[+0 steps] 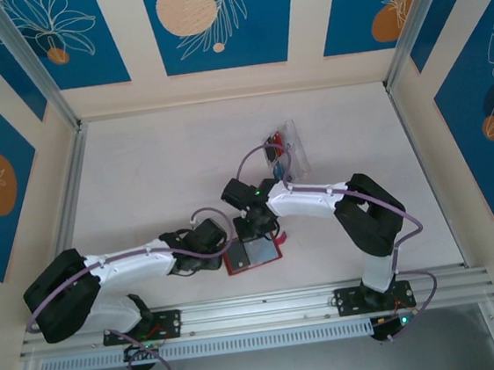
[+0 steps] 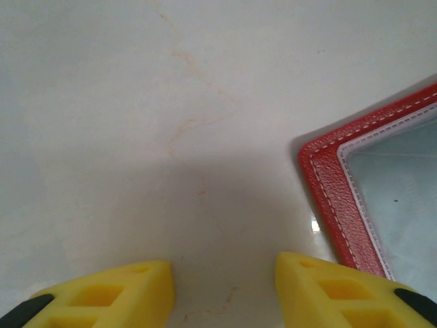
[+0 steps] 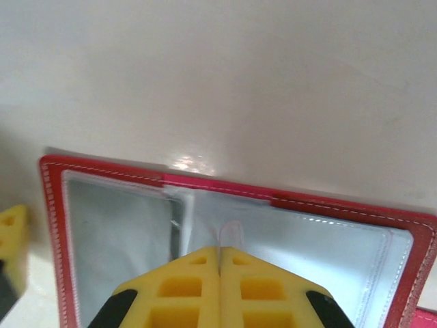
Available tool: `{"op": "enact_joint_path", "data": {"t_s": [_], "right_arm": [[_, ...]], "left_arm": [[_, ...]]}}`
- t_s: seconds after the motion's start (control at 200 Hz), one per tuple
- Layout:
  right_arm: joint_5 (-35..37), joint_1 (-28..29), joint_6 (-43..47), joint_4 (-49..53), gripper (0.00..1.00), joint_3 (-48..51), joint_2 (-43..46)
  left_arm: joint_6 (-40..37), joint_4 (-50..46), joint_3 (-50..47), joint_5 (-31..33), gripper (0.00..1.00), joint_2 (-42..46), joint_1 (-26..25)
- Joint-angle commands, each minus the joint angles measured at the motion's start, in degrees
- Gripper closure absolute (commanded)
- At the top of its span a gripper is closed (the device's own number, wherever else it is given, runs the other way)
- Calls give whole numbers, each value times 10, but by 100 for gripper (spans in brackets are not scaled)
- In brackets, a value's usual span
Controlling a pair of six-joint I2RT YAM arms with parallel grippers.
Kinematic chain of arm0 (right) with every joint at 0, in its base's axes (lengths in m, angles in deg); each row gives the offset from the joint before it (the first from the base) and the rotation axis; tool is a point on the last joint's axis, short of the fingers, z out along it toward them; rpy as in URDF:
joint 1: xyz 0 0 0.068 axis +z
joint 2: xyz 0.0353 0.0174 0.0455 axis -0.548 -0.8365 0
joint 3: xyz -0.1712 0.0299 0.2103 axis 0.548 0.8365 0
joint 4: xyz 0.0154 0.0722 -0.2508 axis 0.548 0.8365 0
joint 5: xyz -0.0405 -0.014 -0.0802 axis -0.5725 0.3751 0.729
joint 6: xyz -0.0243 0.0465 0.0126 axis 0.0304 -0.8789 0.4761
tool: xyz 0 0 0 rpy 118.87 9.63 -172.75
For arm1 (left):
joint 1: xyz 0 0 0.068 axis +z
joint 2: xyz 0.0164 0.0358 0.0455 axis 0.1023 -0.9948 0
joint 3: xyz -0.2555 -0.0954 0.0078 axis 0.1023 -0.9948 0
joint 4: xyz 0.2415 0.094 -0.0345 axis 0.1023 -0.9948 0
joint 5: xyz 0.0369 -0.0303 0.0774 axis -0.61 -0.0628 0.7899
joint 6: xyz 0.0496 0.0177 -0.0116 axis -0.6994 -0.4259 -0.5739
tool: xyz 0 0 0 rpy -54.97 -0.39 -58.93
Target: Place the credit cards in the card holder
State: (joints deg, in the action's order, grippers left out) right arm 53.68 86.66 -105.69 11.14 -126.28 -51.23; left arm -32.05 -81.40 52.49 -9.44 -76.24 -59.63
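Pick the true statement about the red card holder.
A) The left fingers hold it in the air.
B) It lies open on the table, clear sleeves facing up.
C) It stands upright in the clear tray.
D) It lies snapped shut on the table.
B: the card holder lies spread open on the table with its clear sleeves facing up, and the right fingers are closed together over its middle.

No writing, brand, number or sign can be read in any view. The open card holder [image 3: 116,232] shows plain red edging and blank clear sleeves. The credit cards [image 1: 272,150] in the clear tray [image 1: 294,149] are too small for any print to be made out.
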Motion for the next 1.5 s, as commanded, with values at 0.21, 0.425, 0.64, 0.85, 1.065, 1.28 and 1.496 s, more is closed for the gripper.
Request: {"op": "enact_joint_path", "data": {"t_s": [0.21,0.425,0.64,0.85,1.065,1.28,1.496], "right_arm": [[-62,15,-30,38,97,-56,-32],[-94,15,-58,8,80,-45,-47],[-139,12,-89,-38,72,-21,-49],[-172,1,-112,-88,60,11,-15],[-223,-8,-142,-158,57,43,-5],[-239,-10,-159,-194,53,47,10],[-274,-12,-180,-259,49,60,2]], "left_arm": [[5,183,-15,-82,56,-79,-8],[11,202,-13,-85,56,-93,-10],[16,218,-19,-86,57,-96,-10],[22,232,-31,-87,57,-95,-10],[24,235,-32,-92,57,-84,-10],[28,248,-34,-93,57,-86,-10],[30,246,-37,-92,55,-70,-10]]}}
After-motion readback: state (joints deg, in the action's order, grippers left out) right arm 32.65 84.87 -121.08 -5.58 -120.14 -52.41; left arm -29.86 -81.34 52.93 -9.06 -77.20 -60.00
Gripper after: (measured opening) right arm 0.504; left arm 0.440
